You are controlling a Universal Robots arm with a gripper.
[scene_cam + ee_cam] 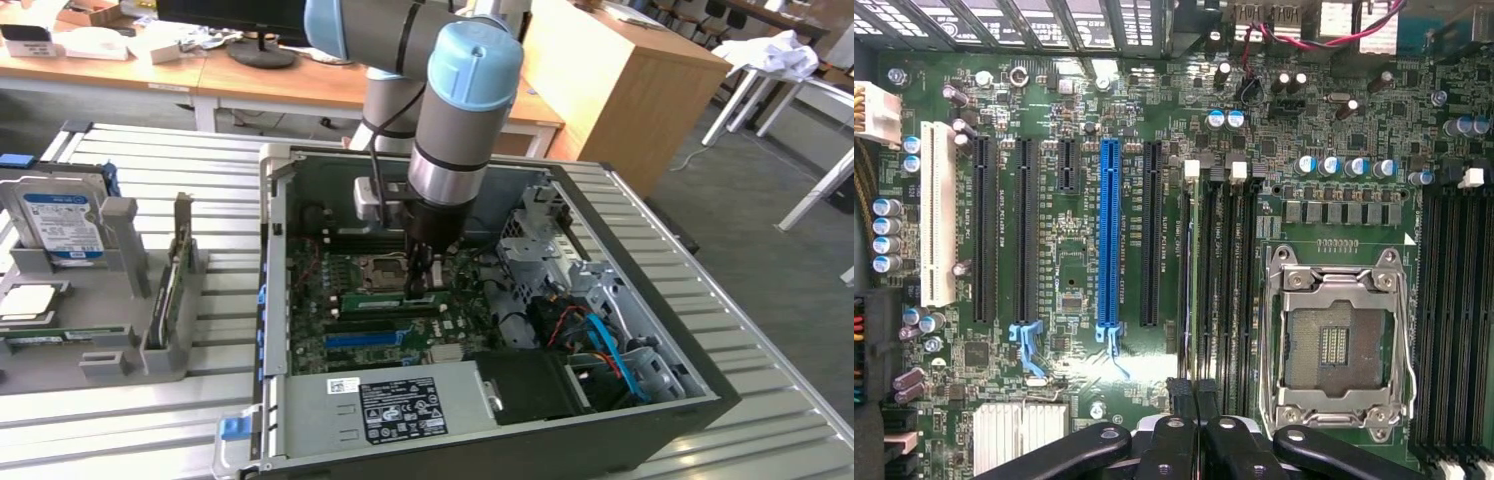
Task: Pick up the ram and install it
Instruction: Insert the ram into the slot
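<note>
The ram [387,298] is a thin green stick standing on edge in a black slot of the motherboard [327,330], just in front of the CPU socket [387,268]. My gripper [424,288] reaches straight down into the open computer case and is shut on the stick's top edge, towards its end on the exterior view's right. In the wrist view the ram [1188,270] shows edge-on as a narrow strip running away from my gripper [1192,392], whose black fingertips [1176,392] are pressed together. A white latch [1191,170] sits at the slot's far end.
A long blue slot [1109,240] and black slots lie beside the ram slots; the CPU socket [1339,340] is on the other side. A power supply [400,405] fills the case's front. A hard drive [60,225] and a holder rack [147,330] stand on the exterior view's left.
</note>
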